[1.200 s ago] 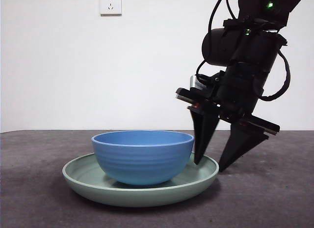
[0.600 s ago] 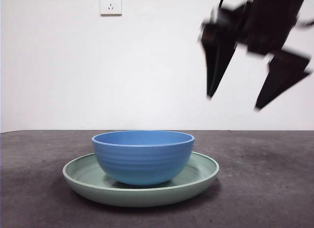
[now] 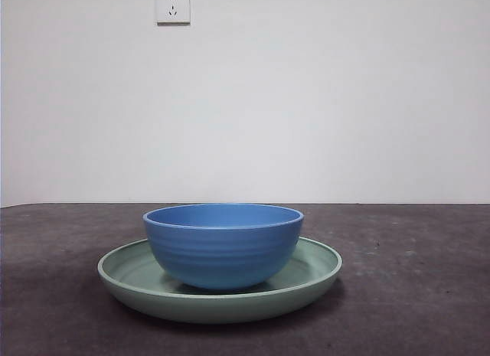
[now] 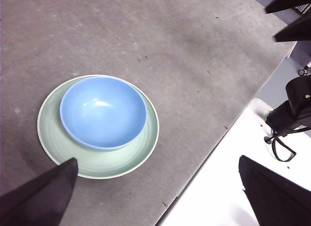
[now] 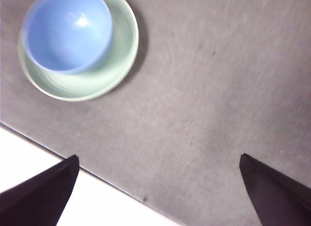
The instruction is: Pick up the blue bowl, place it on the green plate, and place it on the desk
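The blue bowl sits upright in the green plate, which rests on the desk. No arm shows in the front view. In the left wrist view the bowl sits slightly off centre in the plate. My left gripper is open and empty, high above the desk. In the right wrist view the bowl and plate lie at the upper left. My right gripper is open and empty, high over bare desk. Its black jaws also show in the left wrist view.
A white wall socket is on the back wall. The desk's edge borders a white surface. A black device with a cable stands there.
The right gripper, open beside the plate's right rim a second ago, rose up and to the right and has left the front view. Bowl and plate have not moved.
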`<state>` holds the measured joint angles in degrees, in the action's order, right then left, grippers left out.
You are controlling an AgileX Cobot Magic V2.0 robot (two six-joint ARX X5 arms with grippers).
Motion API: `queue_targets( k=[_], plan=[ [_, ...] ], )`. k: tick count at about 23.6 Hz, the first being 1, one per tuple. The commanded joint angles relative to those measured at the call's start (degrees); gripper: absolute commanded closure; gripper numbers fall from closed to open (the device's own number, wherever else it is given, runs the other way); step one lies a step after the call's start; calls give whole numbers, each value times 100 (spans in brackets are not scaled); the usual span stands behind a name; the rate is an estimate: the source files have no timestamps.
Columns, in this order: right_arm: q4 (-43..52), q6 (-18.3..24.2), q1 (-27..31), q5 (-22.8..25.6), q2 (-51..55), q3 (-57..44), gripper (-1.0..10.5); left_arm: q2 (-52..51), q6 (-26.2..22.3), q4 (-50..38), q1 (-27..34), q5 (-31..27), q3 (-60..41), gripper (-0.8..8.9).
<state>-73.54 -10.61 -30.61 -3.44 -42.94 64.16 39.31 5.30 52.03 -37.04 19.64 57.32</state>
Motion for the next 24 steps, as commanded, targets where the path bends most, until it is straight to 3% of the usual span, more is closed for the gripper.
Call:
queue_targets(
  k=[1,4,5,6,7,8,9,24],
  plan=[
    [-22,87,-39,-120,374,120,388,31,35,-63,-48,15,46,286],
    [-90,81,-39,-452,719,120,388,31,33,-61,-48,15,46,319],
    [-90,83,-39,-531,776,120,399,31,33,-50,-48,15,46,428],
    [-87,85,-39,-584,802,118,482,31,33,-39,-48,15,46,588],
    [-105,87,-39,-625,813,118,715,31,26,-44,-48,15,46,810],
    [-109,92,-39,-621,813,118,966,31,4,-68,-48,13,46,793],
    [-98,96,-39,-623,815,118,919,31,-2,-83,-48,13,46,797],
    [-103,79,-39,-551,824,118,920,31,7,-81,-48,13,46,794]
  ],
)
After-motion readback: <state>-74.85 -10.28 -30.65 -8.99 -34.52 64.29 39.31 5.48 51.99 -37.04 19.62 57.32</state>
